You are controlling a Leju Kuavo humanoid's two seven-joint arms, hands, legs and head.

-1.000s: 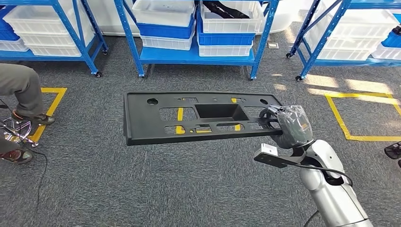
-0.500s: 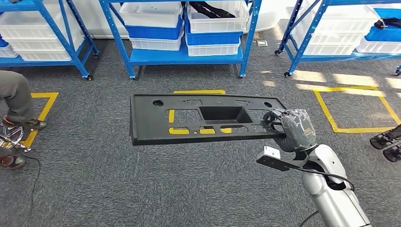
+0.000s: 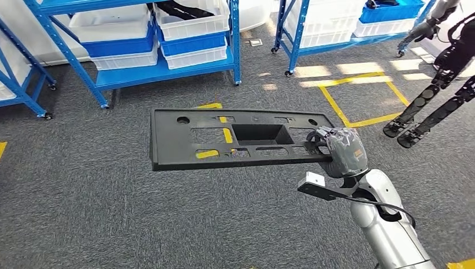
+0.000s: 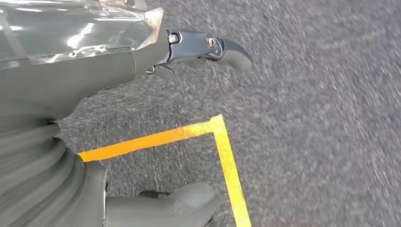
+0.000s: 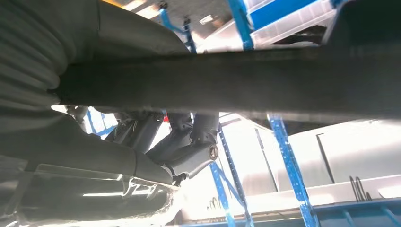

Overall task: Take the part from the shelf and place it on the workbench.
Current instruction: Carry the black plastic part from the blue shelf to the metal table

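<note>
I have the part (image 3: 241, 139), a long black panel with cutouts, carried out in front of me over the grey carpet (image 3: 112, 213). My right hand (image 3: 338, 150) grips it at one end only, fingers hooked through an opening near that end, so the whole length cantilevers away toward my left with nothing under it. It sits roughly level in the head view. My left hand (image 4: 142, 52) hangs at my side over the floor's yellow tape (image 4: 222, 156); its fingers are apart and it holds nothing.

The blue shelf (image 3: 162, 61) with its white and blue bins (image 3: 190, 33) stands beyond the part, so I judge the pick is done and this is the carry. No tabletop is in sight yet, so I must first bring it into view.

To do this well I would keep the wrist stiff and the turn slow, since a one-ended grip lets the far end swing or droop. Another robot (image 3: 437, 73) stands off to my right; I would keep clear of it.
</note>
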